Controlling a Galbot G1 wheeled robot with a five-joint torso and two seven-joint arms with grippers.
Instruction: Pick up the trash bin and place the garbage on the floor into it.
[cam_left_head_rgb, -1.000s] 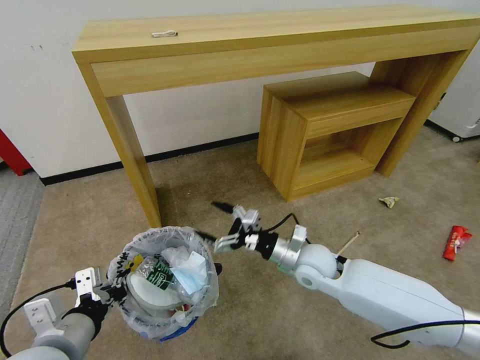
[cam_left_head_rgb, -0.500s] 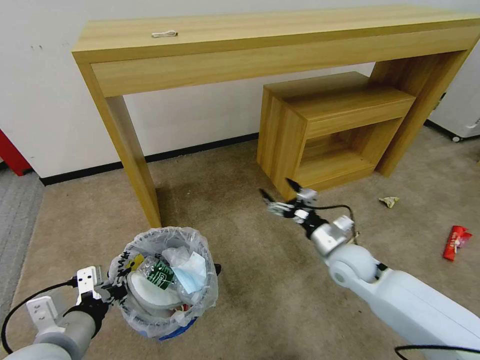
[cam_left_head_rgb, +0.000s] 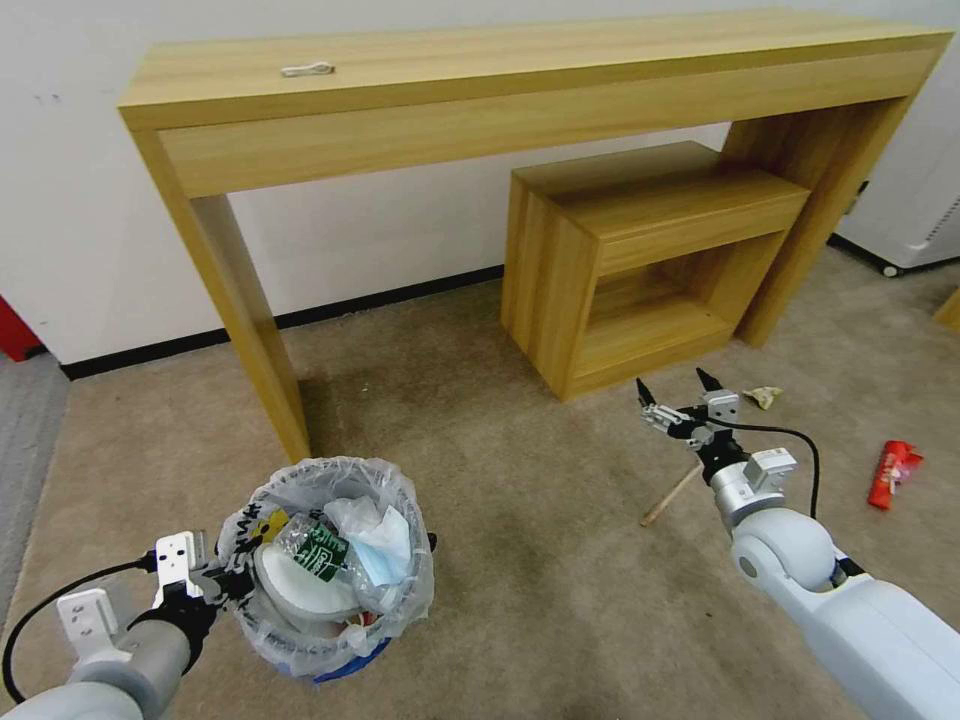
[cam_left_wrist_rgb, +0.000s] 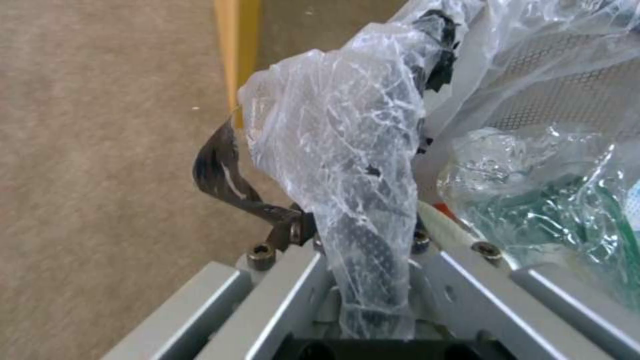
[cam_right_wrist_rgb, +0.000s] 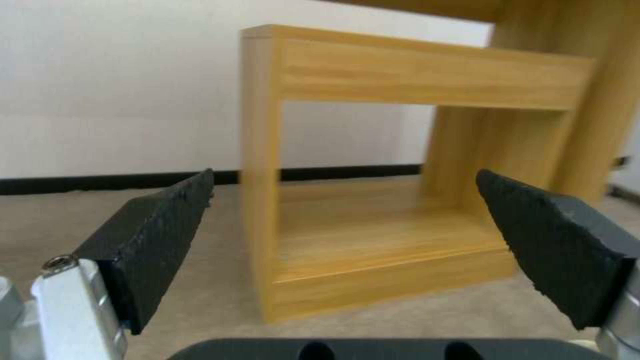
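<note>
The trash bin (cam_left_head_rgb: 330, 610), with a crinkled clear liner, sits low at my left over the beige floor (cam_left_head_rgb: 520, 560). It holds a white slipper (cam_left_head_rgb: 300, 590), a green-label bottle (cam_left_head_rgb: 318, 552) and a blue mask (cam_left_head_rgb: 385, 548). My left gripper (cam_left_head_rgb: 222, 582) is shut on the bin's near rim; the left wrist view shows the bin liner (cam_left_wrist_rgb: 347, 150) pinched between its fingers. My right gripper (cam_left_head_rgb: 678, 392) hangs open and empty above the carpet, pads (cam_right_wrist_rgb: 157, 235) wide apart. Below it lies a wooden stick (cam_left_head_rgb: 671, 495). A crumpled scrap (cam_left_head_rgb: 765, 397) and a red packet (cam_left_head_rgb: 893, 472) lie to the right.
A long wooden desk (cam_left_head_rgb: 520, 90) stands against the wall, one leg (cam_left_head_rgb: 250, 330) just behind the bin. A low wooden shelf unit (cam_left_head_rgb: 640, 250) sits under the desk, in front of the right gripper. A white appliance (cam_left_head_rgb: 915, 200) stands at the far right.
My right arm has swung from beside the bin's rim out to the right, gripper open throughout, and now hangs over the stick. The head camera has turned slightly right. The left gripper keeps its hold.
</note>
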